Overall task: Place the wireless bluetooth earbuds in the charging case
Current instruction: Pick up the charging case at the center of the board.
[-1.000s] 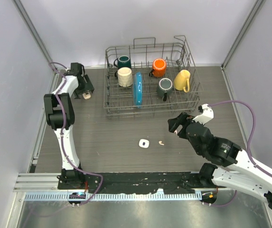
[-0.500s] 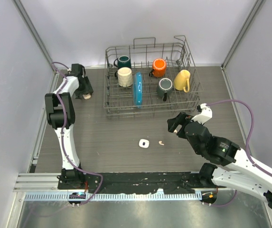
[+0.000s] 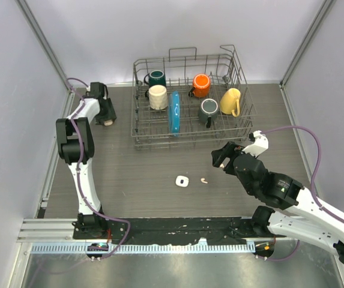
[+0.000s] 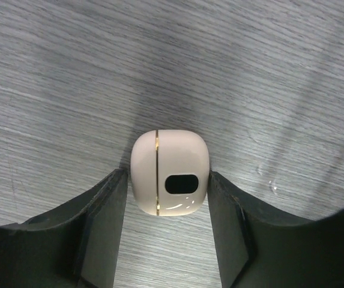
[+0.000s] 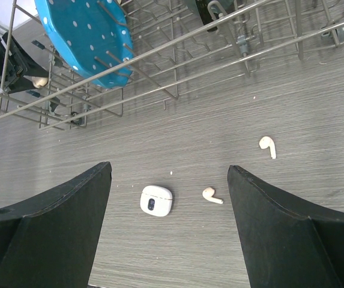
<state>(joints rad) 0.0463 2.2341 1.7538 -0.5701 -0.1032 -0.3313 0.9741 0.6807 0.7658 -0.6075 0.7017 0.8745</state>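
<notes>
My left gripper (image 3: 105, 115) is at the far left of the table. In the left wrist view its jaws (image 4: 168, 181) are closing around a closed cream charging case (image 4: 169, 157) with a gold seam, which rests on the table. My right gripper (image 3: 221, 157) hovers open and empty right of centre (image 5: 168, 169). Below it lie a second closed white charging case (image 5: 156, 200) and two cream earbuds (image 5: 212, 195) (image 5: 268, 145). The top view shows this case (image 3: 182, 181) and both earbuds (image 3: 203, 180). No other earbuds are in view.
A wire dish rack (image 3: 190, 139) stands at the back centre and holds several mugs and an upright blue plate (image 3: 174, 112). Its front edge and the plate (image 5: 81, 36) show in the right wrist view. Grey walls close in both sides.
My left gripper has turned and settled over the cream case, which is now mostly hidden in the top view. My right gripper has not moved.
</notes>
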